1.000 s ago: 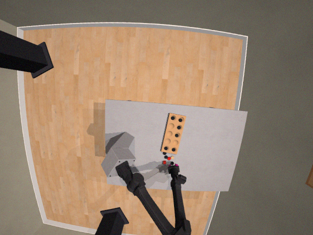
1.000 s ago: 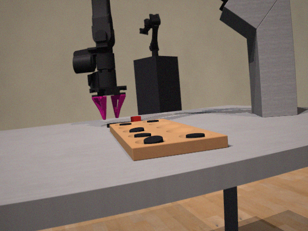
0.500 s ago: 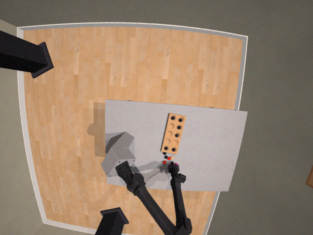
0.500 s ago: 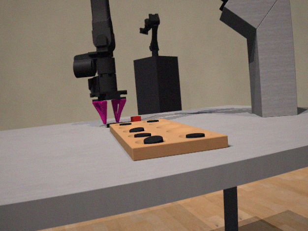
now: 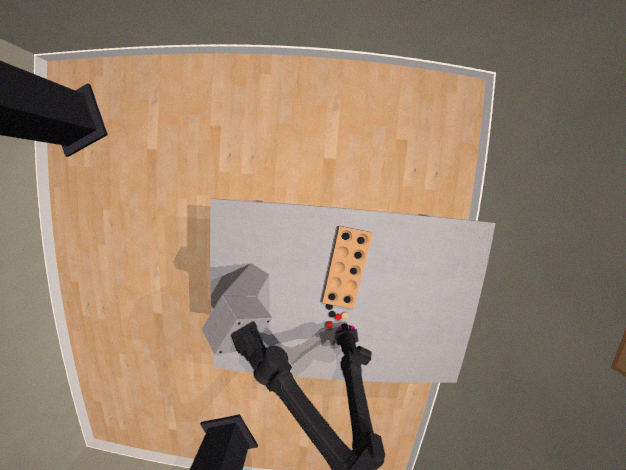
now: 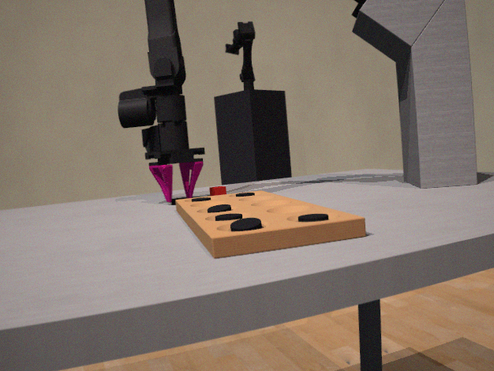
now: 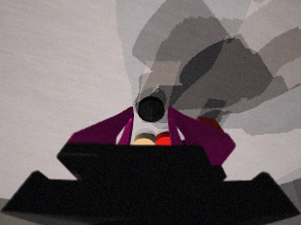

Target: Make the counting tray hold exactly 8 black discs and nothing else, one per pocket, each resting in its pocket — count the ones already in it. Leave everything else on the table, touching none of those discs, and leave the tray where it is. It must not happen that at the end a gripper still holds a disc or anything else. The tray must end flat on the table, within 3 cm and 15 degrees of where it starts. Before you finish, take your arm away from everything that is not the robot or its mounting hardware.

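Wooden ten-pocket counting tray (image 5: 329, 263) flat on grey table, holding six black discs (image 6: 245, 224); loose black disc (image 7: 150, 109) nearby.

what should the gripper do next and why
Probably close the fingers. The gripper is down at table level, open, with a loose black disc between its fingertips in the wrist view. The tray appears to hold six black discs, so it has room for more, and this one looks lined up for a grasp.
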